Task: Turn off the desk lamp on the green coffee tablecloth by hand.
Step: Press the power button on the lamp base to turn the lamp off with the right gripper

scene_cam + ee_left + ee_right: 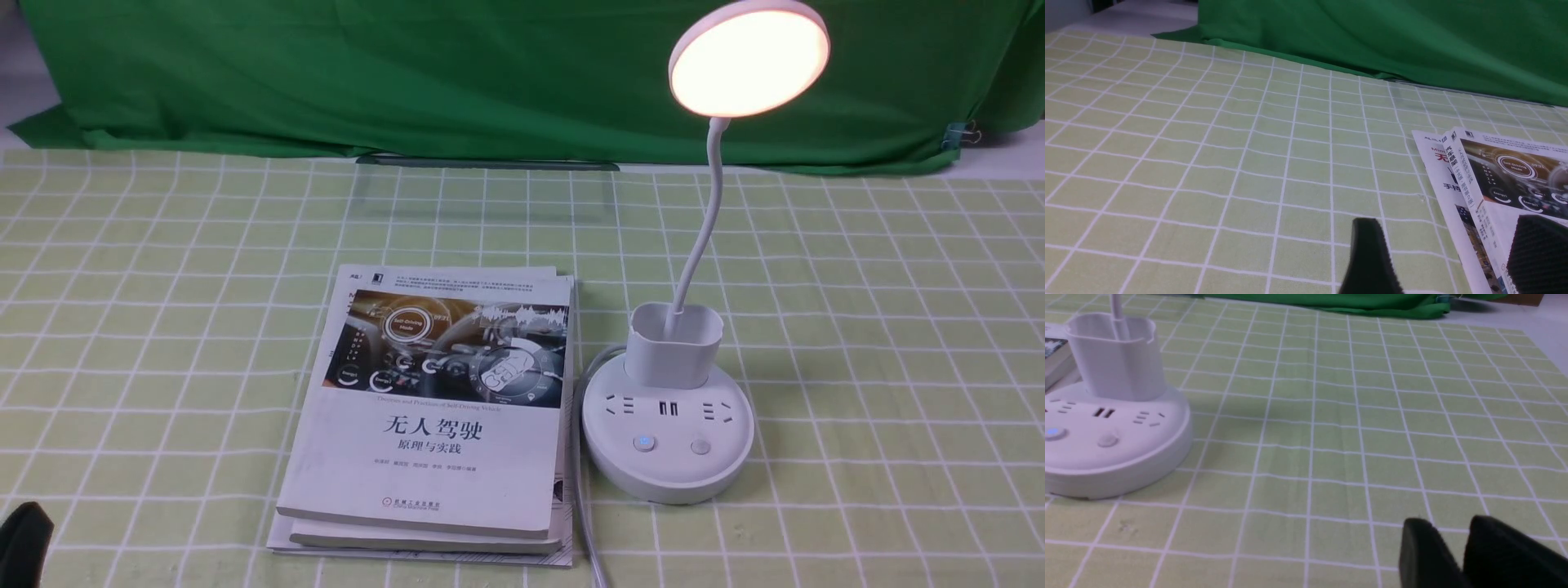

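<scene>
- Right fingers [1502, 551] sitting partly open, gripping nothing; left fingers [1370, 253] spreading wide, empty.
- Desk lamp [668, 425] standing well ahead of right fingers on green coffee tablecloth [898, 327], untouched.
- Lamp head [749, 59] glowing: nothing done, button press pending.

Lamp [673, 351] on the cloth [898, 327], just right of the stacked books [433, 408]; backdrop [408, 73] behind all.

I get bright, even light; the desk lamp [749, 57] glows warm, nearly blown out; right wrist view looks soft.
</scene>
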You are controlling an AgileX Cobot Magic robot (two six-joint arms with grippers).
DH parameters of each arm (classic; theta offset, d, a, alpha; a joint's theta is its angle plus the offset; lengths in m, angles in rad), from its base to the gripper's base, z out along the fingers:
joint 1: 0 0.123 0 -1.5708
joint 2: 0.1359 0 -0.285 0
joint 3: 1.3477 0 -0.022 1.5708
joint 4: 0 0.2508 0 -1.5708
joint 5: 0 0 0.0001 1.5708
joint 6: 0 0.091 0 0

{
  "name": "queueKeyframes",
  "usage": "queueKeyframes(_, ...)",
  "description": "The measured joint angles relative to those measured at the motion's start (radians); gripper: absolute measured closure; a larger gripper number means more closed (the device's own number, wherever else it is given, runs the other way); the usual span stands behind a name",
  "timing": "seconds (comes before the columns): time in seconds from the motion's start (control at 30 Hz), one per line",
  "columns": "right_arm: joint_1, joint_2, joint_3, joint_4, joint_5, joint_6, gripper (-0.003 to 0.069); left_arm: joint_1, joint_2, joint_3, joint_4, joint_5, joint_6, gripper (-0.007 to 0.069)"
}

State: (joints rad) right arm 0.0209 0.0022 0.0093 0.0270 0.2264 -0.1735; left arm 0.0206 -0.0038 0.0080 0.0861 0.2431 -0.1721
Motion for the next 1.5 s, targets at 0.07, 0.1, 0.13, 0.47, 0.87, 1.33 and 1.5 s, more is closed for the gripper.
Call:
queueKeyframes(0.07,0.000,0.000,0.000,0.016,-0.029,0.023,0.0419,0.000,0.000,0.000,0.000,0.000,0.000,0.0214)
queueKeyframes(0.1,0.001,0.000,0.000,0.067,-0.068,0.094,0.0419,0.000,0.000,0.000,0.000,0.000,0.000,0.0214)
queueKeyframes(0.13,0.001,0.000,0.000,0.092,-0.093,0.142,0.0419,0.000,0.000,0.000,0.000,0.000,0.000,0.0214)
queueKeyframes(0.47,0.001,0.000,0.000,0.154,-0.338,0.427,0.0419,0.000,0.000,0.000,0.000,0.000,0.000,0.0214)
queueKeyframes(0.87,0.054,0.319,-0.374,0.157,0.208,0.212,0.0615,0.000,0.000,0.000,0.000,0.000,0.000,0.0214)
queueKeyframes(1.33,0.189,1.127,-0.834,0.217,0.616,0.011,0.0615,0.000,0.000,0.000,0.000,0.000,0.000,0.0214)
queueKeyframes(1.5,0.412,1.379,-0.959,0.178,0.571,0.034,0.0615,0.000,0.000,0.000,0.000,0.000,0.000,0.0214)
